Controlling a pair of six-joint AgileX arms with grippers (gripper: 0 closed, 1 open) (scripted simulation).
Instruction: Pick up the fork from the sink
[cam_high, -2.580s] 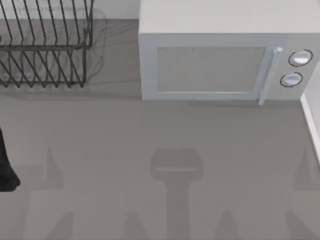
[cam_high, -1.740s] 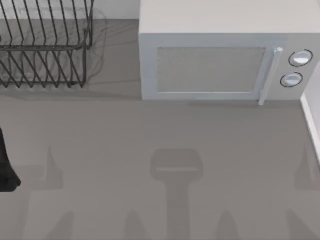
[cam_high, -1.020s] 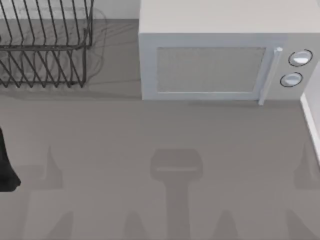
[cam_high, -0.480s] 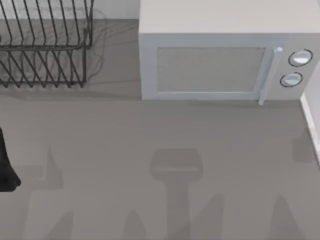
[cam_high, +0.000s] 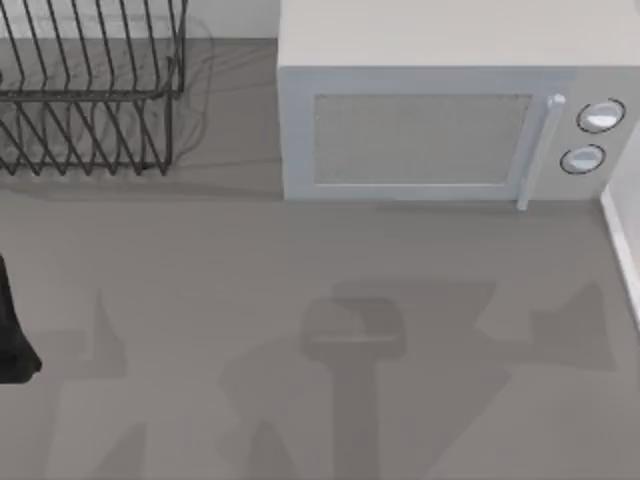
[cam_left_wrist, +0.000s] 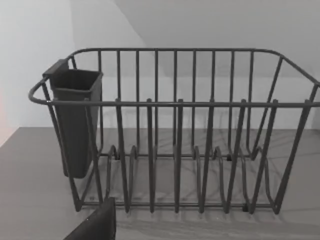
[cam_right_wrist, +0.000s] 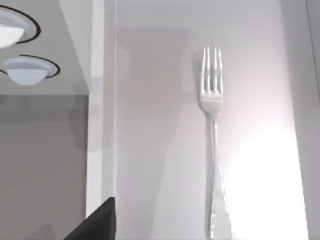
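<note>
The fork (cam_right_wrist: 213, 145) is a slim silver one lying flat on the pale floor of the sink (cam_right_wrist: 155, 150) in the right wrist view, with its tines pointing toward the microwave side. It lies a little in from the sink's rim (cam_right_wrist: 102, 115). A dark part of my right gripper (cam_right_wrist: 98, 223) shows at that view's edge, above the rim and well apart from the fork. In the top view the sink's white edge (cam_high: 624, 250) runs along the right border. My left arm (cam_high: 10, 330) is parked at the table's left edge.
A white microwave (cam_high: 440, 120) with two round knobs (cam_high: 598, 116) stands at the back, just left of the sink. At the back left stands a dark wire dish rack (cam_high: 90, 90), with a dark utensil cup (cam_left_wrist: 75, 120) hung on it.
The arm shadows on the counter's right half have shifted and spread toward the middle. The left arm at the left edge has stayed put.
</note>
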